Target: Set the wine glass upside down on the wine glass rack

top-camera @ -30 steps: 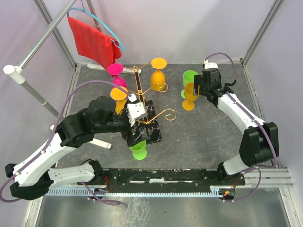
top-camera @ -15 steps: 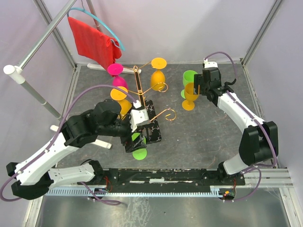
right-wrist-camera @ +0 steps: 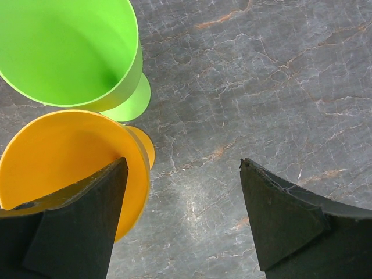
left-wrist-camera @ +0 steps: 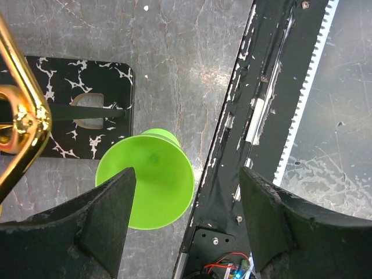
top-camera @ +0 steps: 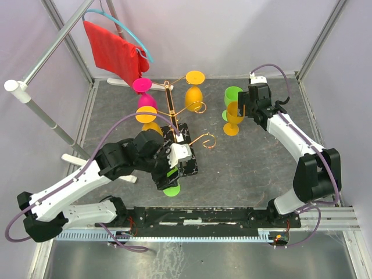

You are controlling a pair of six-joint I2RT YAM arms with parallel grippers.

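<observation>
Beside rack base (left-wrist-camera: 110, 81), upright green glass (left-wrist-camera: 148, 186)

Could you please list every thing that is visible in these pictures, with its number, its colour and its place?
rack: one, gold wire on a black white-veined base, middle of the table
pink glass: one, hanging on the rack, left side
orange glasses: three, two on the rack, one standing at the right
green glasses: two, one by the near end of the rack's base, one at the right behind the orange one
cloth: one, red, on a blue hanger, far left
rail: one, metal, carrying the hanger
white sticks: two, one partly under the left arm, one at the back behind the pink glass
table: one, grey
left gripper: black, open, over the near green glass
right gripper: black, open, beside the standing orange glass
</observation>
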